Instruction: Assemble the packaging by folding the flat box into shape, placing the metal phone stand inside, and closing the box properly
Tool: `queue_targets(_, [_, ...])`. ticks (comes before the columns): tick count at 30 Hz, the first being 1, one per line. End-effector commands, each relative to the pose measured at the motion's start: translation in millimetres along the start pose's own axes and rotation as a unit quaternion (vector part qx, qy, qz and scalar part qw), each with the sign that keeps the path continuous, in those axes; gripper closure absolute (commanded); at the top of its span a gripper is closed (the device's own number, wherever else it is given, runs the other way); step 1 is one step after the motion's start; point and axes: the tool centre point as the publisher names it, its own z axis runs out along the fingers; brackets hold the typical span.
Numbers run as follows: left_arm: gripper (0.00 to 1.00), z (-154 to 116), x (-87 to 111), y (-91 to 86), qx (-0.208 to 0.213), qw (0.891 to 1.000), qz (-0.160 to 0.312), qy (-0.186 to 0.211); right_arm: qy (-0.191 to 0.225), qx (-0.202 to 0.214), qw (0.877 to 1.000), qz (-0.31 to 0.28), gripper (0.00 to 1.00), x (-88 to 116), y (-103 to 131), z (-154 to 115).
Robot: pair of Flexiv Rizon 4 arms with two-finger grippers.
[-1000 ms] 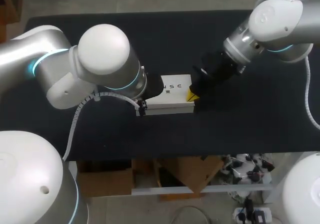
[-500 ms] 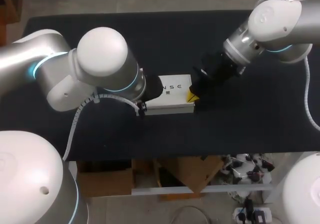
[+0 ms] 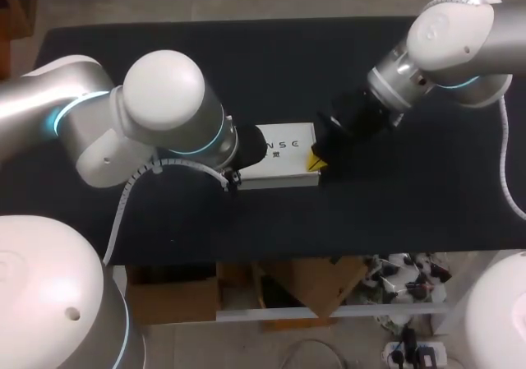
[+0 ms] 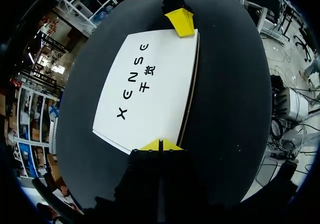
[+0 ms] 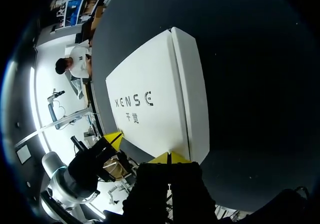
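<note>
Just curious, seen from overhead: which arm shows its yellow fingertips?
The right arm: yellow tips of the right gripper show at one end of the white box. The left arm hides the left gripper under its bulky joint.

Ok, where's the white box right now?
The white box lies on the black table near the head view's middle, between the left hand at its left end and the right hand at its right end.
</note>
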Motion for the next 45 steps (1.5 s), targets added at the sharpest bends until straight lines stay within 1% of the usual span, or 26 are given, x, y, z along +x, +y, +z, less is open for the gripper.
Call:
queue_targets(1, [1.0,7,2.4,1.5,0.0,1.0,-0.001,-0.003,0.006,0.007,1.0,0.001,1.0,-12,7,8])
queue_targets(8, [1.0,8,3.7,2.9,0.0,1.0,-0.004,-0.001,0.009,0.009,1.0,0.005,1.0,-13,7,10])
queue_targets(11, [1.0,4,2.9,2.2,0.002,1.0,-0.006,-0.005,0.008,0.003,1.0,0.0,1.0,-9,5,6])
queue_targets(16, [1.0,-10,1.0,-3.0,0.01,1.0,0.0,-0.022,0.01,-0.016,1.0,-0.017,1.0,2,-2,-7])
queue_targets(22, [1.0,-13,-1.0,-5.6,0.013,1.0,0.002,-0.027,0.011,-0.019,1.0,-0.022,1.0,5,-2,-8])
queue_targets(31, [1.0,4,-1.4,-3.3,0.009,1.0,-0.005,-0.011,0.012,-0.003,1.0,-0.008,1.0,-6,6,4])
queue_targets(36, [1.0,7,-0.6,-1.0,0.006,1.0,-0.009,-0.007,0.015,0.002,1.0,-0.002,1.0,-10,7,7])
queue_targets(39, [1.0,0,-1.6,-0.5,0.011,1.0,-0.014,-0.011,0.019,-0.005,1.0,-0.009,1.0,-6,4,2])
queue_targets(43, [1.0,-21,0.4,-7.1,0.023,0.999,-0.016,-0.027,0.024,-0.029,0.999,-0.029,1.0,5,-6,-14])
queue_targets(45, [1.0,-30,2.3,-11.9,0.025,0.999,-0.02,-0.03,0.03,-0.042,0.998,-0.041,0.9,10,-11,-21])
